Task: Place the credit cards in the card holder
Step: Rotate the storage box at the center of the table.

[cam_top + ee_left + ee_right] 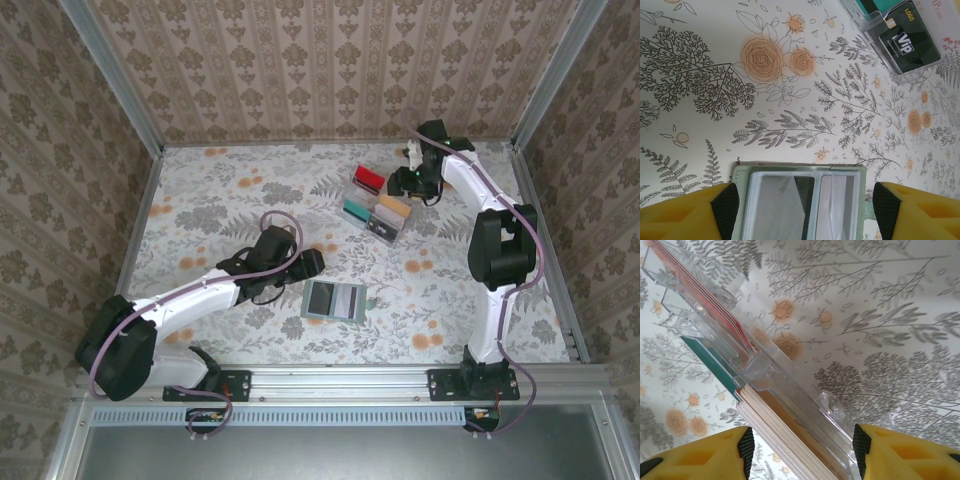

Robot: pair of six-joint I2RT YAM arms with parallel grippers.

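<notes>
Credit cards (393, 208): five stacks | card holder (335, 300): one | left hand (800, 202) apart | right hand (800, 445) apart

The tray (790, 385) holding credit cards (370, 179) sits behind the card holder (335, 300).

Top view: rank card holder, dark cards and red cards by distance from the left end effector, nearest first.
1. card holder: just right of the left end effector, toward the near edge.
2. dark cards: farther back and to the right.
3. red cards: farthest back.
</notes>
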